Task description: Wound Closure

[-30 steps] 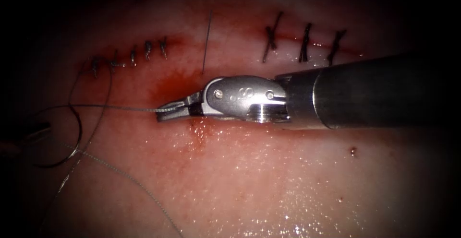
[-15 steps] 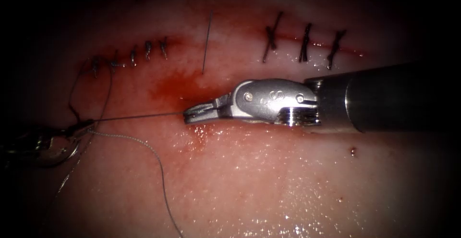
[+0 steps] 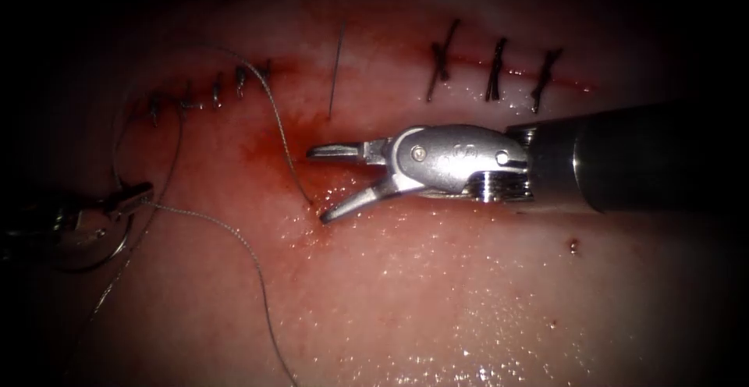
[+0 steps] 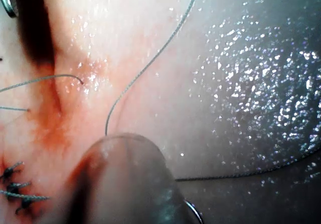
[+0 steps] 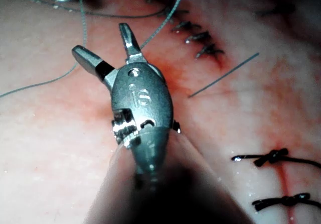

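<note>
One needle point(image 3: 117, 245): a dim curved arc well to the left of the right tool point(image 3: 318, 186), out of the tissue point(image 3: 390, 293), right against the left tool point(image 3: 129, 197). Cannot tell if the left tool grips the needle, the thread, or nothing.

One thread point(image 3: 281, 133): it curls slack from just beside the right tool's lower tip up toward the small stitches, and another stretch trails down and left of the right tool.

Two tools. The right tool is spread wide and holds nothing, as the right wrist view point(image 5: 103, 42) also shows.

Stitches: five small stitches point(image 3: 240, 81) above and left of the right tool, three dark stitches point(image 3: 495, 67) above it. One straight cut end point(image 3: 335, 67) stands above its tips. Red fluid point(image 3: 269, 145) lies just left of the tips.

Half a second ago the right tool was clamped on thread stretched taut to the left tool. It has now let go and the thread has gone slack.
</note>
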You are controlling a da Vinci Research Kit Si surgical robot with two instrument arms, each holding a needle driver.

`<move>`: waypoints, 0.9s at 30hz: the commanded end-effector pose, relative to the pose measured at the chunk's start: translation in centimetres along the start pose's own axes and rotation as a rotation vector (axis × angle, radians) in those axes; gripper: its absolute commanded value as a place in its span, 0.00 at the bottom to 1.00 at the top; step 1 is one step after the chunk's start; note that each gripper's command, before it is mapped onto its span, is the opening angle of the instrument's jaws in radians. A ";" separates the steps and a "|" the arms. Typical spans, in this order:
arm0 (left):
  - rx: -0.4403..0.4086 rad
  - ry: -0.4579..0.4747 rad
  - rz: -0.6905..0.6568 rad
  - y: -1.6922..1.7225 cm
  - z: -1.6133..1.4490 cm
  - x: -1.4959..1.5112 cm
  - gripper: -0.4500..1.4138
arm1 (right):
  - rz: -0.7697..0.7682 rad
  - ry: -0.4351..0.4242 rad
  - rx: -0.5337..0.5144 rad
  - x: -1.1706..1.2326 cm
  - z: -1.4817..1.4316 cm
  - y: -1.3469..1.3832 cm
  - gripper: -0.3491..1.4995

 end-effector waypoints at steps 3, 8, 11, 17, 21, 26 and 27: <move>0.000 0.008 0.012 0.03 0.06 0.11 0.00 | 0.002 -0.003 -0.002 -0.07 0.06 0.04 0.90; 0.001 0.015 0.032 0.01 0.09 0.13 0.00 | 0.003 -0.006 -0.008 -0.10 -0.01 0.13 0.91; 0.001 0.018 0.055 0.02 0.09 0.14 0.00 | 0.005 -0.009 -0.035 -0.12 -0.05 0.24 0.88; 0.001 0.034 0.110 0.01 0.11 0.20 0.00 | -0.005 0.022 -0.123 -0.33 0.01 0.60 0.00; -0.013 0.106 0.109 -0.04 0.14 0.25 0.00 | -0.029 0.021 -0.121 -0.60 0.26 0.77 0.00; -0.023 0.129 0.102 -0.12 0.17 0.30 0.00 | -0.018 0.020 -0.127 -0.94 0.57 0.84 0.00; -0.024 0.129 0.100 -0.13 0.17 0.31 0.00 | -0.019 0.019 -0.128 -1.00 0.62 0.85 0.00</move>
